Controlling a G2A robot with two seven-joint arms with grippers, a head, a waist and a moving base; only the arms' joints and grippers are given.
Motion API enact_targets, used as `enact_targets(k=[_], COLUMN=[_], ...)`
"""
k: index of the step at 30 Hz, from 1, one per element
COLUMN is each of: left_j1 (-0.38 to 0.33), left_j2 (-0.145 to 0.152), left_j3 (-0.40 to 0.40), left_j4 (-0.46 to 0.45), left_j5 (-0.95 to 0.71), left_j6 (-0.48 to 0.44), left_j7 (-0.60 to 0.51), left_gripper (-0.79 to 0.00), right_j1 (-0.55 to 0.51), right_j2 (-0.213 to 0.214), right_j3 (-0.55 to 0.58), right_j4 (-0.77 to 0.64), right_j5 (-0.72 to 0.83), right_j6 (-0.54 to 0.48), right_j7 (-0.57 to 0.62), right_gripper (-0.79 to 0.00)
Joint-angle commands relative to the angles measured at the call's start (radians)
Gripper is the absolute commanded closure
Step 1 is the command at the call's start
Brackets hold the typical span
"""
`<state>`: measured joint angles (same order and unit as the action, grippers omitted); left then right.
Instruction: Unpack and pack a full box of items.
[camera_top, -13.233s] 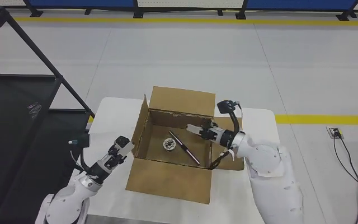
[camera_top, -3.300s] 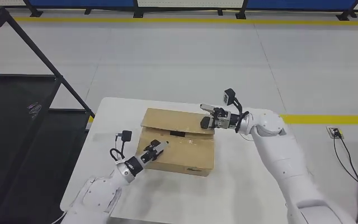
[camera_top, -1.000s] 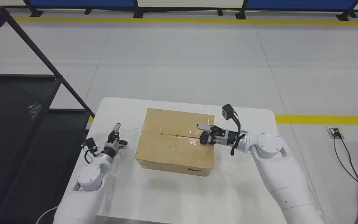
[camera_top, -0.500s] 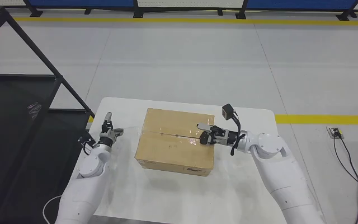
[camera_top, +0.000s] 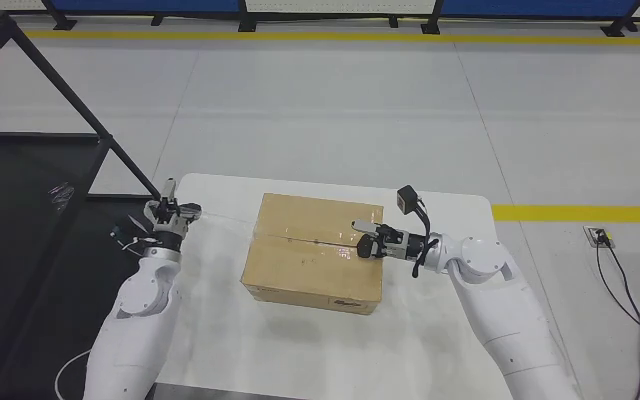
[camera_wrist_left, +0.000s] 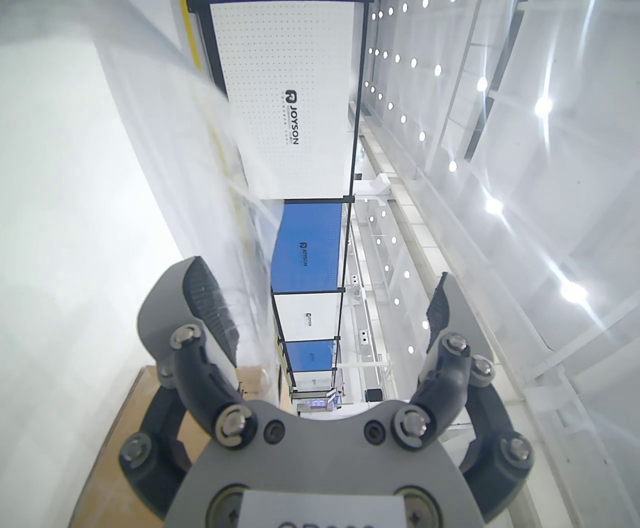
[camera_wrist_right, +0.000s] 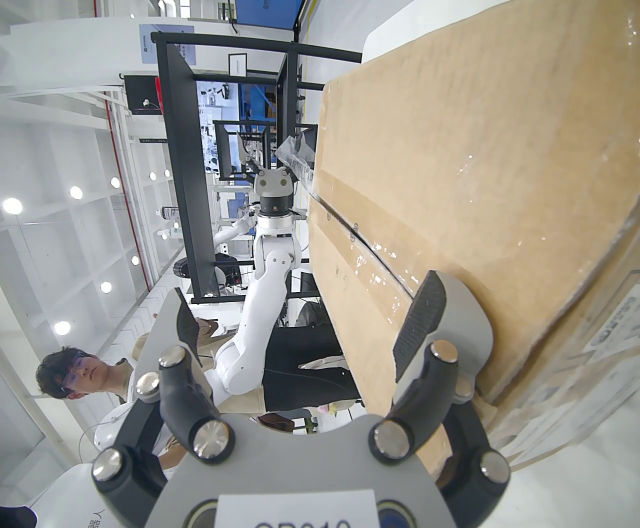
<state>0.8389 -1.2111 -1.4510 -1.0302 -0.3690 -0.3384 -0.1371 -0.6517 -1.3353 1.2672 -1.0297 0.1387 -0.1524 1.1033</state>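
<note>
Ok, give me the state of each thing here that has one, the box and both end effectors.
Box: closed, top flaps down and meeting at a seam, upright on the table.
Left end effector: open, holding nothing, off beyond the box's side.
Right end effector: open, holding nothing, one finger over the box's top by the seam.
</note>
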Motion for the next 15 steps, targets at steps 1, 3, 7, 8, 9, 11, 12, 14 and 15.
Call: enact_targets(k=[1,3,7,8,9,11,12,14,15], left_j1=[0.021,0.041,0.08,0.089,0.098,0.115,0.123,0.136,0.142], left_j2=[0.003,0.005,0.007,0.008,0.008,0.008,0.008,0.009,0.009], left_j3=[-0.008,-0.016,-0.026,-0.027,-0.029,-0.031,-0.033,-0.034,-0.034], left_j4=[-0.052,-0.104,-0.207,-0.236,-0.259,-0.308,-0.329,-0.369,-0.387], left_j5=[0.019,0.039,0.078,0.089,0.099,0.117,0.122,0.141,0.151], left_j6=[0.007,0.013,0.028,0.031,0.036,0.043,0.048,0.058,0.061], left_j7=[0.004,0.01,0.023,0.025,0.029,0.036,0.039,0.046,0.047], left_gripper=[-0.785,-0.785,-0.785,-0.785,-0.785,-0.785,-0.785,-0.785,-0.785], right_j1=[0.0,0.0,0.0,0.0,0.0,0.0,0.0,0.0,0.0], right_j2=[0.0,0.0,0.0,0.0,0.0,0.0,0.0,0.0,0.0], right_j3=[0.0,0.0,0.0,0.0,0.0,0.0,0.0,0.0,0.0], right_j4=[0.0,0.0,0.0,0.0,0.0,0.0,0.0,0.0,0.0], right_j5=[0.0,0.0,0.0,0.0,0.0,0.0,0.0,0.0,0.0], right_j6=[0.0,0.0,0.0,0.0,0.0,0.0,0.0,0.0,0.0], right_j7=[0.0,0.0,0.0,0.0,0.0,0.0,0.0,0.0,0.0], right_gripper=[-0.785,-0.785,-0.785,-0.785,-0.785,-0.785,-0.785,-0.785,-0.785])
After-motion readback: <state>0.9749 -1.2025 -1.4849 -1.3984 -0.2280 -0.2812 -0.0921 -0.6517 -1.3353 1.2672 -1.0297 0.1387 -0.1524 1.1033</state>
